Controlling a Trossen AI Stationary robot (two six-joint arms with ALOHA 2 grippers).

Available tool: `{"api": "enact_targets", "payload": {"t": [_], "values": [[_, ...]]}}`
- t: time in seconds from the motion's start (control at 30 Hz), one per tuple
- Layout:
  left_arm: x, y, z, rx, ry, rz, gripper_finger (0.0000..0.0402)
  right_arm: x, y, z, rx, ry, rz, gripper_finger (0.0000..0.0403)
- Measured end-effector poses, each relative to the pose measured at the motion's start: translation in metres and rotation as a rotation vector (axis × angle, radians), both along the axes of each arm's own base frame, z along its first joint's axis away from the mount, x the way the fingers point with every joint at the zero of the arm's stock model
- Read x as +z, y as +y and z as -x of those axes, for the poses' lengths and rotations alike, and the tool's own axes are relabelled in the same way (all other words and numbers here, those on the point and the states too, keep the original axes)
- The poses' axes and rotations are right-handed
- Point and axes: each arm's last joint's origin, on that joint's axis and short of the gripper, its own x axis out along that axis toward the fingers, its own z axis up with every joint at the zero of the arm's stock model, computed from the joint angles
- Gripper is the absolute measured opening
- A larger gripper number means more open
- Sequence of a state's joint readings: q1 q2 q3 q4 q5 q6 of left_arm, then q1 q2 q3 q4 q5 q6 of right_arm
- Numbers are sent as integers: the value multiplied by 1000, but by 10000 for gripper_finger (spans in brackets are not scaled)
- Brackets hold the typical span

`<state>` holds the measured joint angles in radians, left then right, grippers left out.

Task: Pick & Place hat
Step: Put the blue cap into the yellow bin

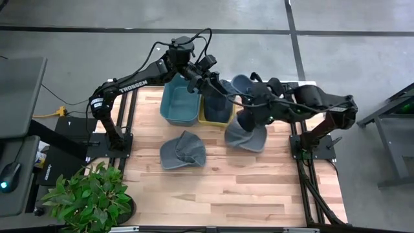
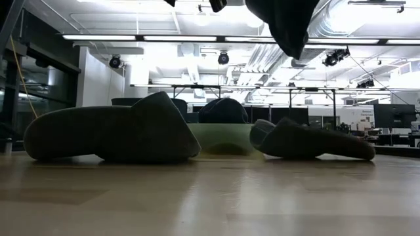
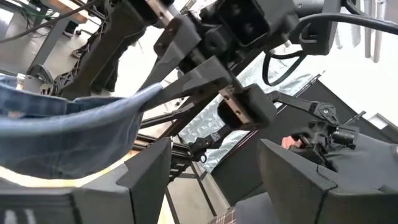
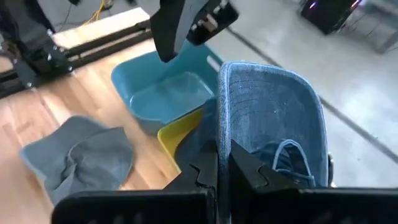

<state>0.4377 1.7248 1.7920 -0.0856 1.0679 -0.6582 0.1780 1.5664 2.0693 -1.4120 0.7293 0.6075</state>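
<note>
My right gripper (image 4: 222, 163) is shut on a blue denim hat (image 4: 273, 112), held up over the bins' far right (image 1: 238, 84); its lower part hangs into the low view (image 2: 289, 26). My left gripper (image 3: 211, 180) stands open and level above the yellow bin, close to that hat (image 3: 62, 137), touching nothing. Two grey hats lie on the table: one in the middle (image 1: 183, 150) (image 2: 118, 134), one at the right (image 1: 246, 136) (image 2: 308, 141). A dark hat (image 1: 217, 107) lies in the yellow bin. My right gripper pinches the denim hat's stitched edge (image 4: 221, 134) between its two shut fingers, which slant down toward the bins. The hat is lifted clear of table and bins and stands on edge beyond the fingers, its inside strap (image 4: 289, 155) showing.
A blue bin (image 1: 180, 103) and a yellow bin (image 1: 206, 118) stand side by side at the table's far middle. A potted plant (image 1: 87, 197) is at the near left corner. Bare wood lies along the near half of the table.
</note>
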Motion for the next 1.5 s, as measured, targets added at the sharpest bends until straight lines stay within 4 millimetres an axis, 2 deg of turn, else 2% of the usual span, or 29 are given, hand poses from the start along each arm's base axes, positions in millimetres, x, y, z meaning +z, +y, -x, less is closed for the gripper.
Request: {"api": "enact_targets", "payload": {"t": [0.2, 0.7, 0.8, 0.97, 1.2, 1.33, 1.5], "values": [[0, 0, 0, 5, 5, 2, 236, 3, 12, 9, -52, -28, 110, 5], [-5, -5, -6, 51, 21, 0, 236, 10, 36, 29, -206, -84, 556, 5], [-5, -7, -8, 75, 9, -20, 236, 2, 39, 28, -225, -54, 664, 5], [-5, -10, -10, 79, 1, -33, 236, -27, 44, 19, -190, 84, 794, 5], [-5, -12, -11, 111, 4, -32, 236, -71, 33, 5, -170, 286, 884, 5], [-5, -10, -12, 197, 22, -11, 236, -82, 30, 1, -117, 413, 900, 5], [-6, -5, -14, 358, 47, 5, 236, -85, 27, -1, -40, 504, 837, 5]]}}
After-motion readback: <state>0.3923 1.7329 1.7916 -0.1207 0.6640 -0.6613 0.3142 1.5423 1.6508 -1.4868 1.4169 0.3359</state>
